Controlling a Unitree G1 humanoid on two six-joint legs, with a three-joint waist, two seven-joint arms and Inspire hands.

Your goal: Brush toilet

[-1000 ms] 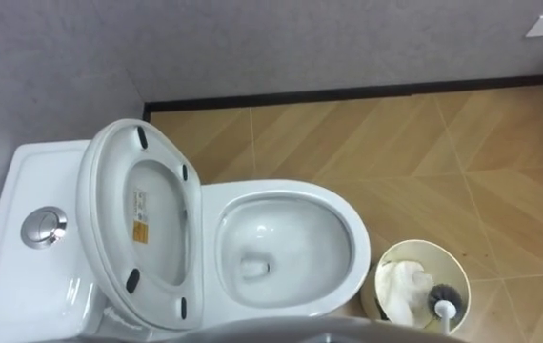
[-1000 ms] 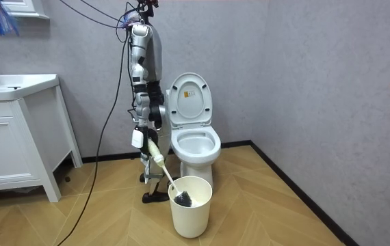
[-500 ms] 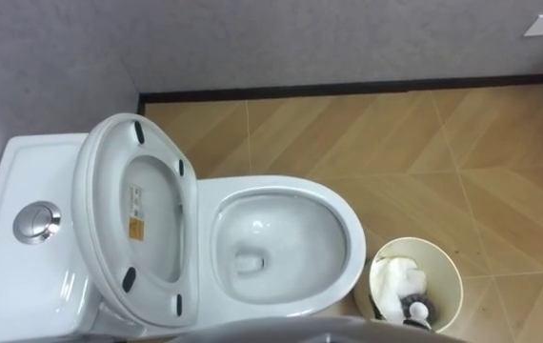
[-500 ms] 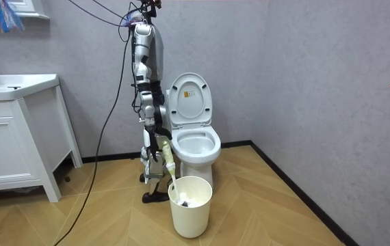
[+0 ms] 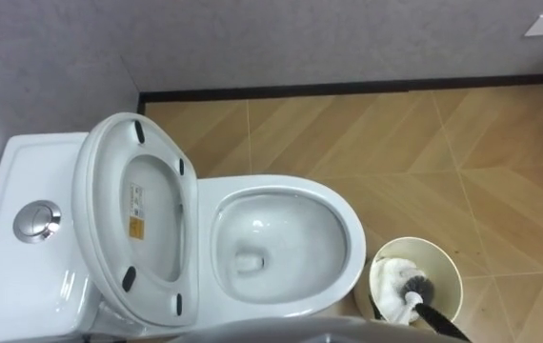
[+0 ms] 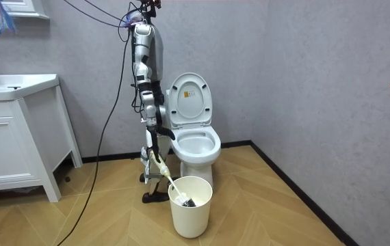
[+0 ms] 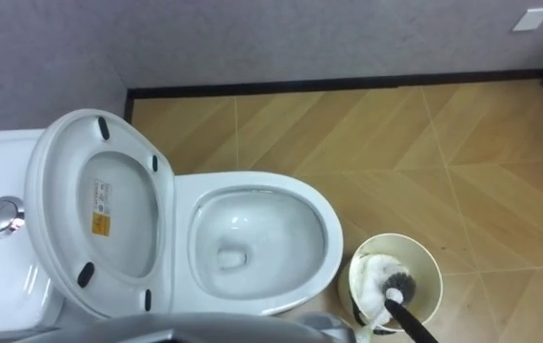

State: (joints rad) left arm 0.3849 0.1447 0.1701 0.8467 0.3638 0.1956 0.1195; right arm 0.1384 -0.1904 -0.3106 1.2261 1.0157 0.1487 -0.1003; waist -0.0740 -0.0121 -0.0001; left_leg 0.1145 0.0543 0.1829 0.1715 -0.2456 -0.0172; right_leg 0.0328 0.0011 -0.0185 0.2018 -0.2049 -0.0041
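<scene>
- I had the robot standing close beside the toilet (image 6: pixel 193 140), on the room view's left of it, with the cream bin (image 5: pixel 418 242) on the wooden floor by its feet.
- The right hand (image 6: pixel 152 141) hung low at the robot's side and was open at the top of the toilet brush (image 5: pixel 412 285). It was small in the room view, but the fingers read as spread apart.
- The brush slanted down from that hand into the bin, with its pale handle above the rim and its dark bristle head inside.
- From the head camera, the bristle head lay against a white crumpled wad (image 5: pixel 390 277) in the bin, and a dark finger of the hand ran off toward the lower right.
- The bin stood just beside the front of the toilet bowl (image 5: pixel 351 229), on the robot's right — near it, though I couldn't tell whether they touched.
- The seat (image 5: pixel 89 224) was raised against the cistern (image 5: pixel 26 162), which had a chrome flush button (image 5: pixel 36 220) on top.
- The bowl was open, with water at the bottom.
</scene>
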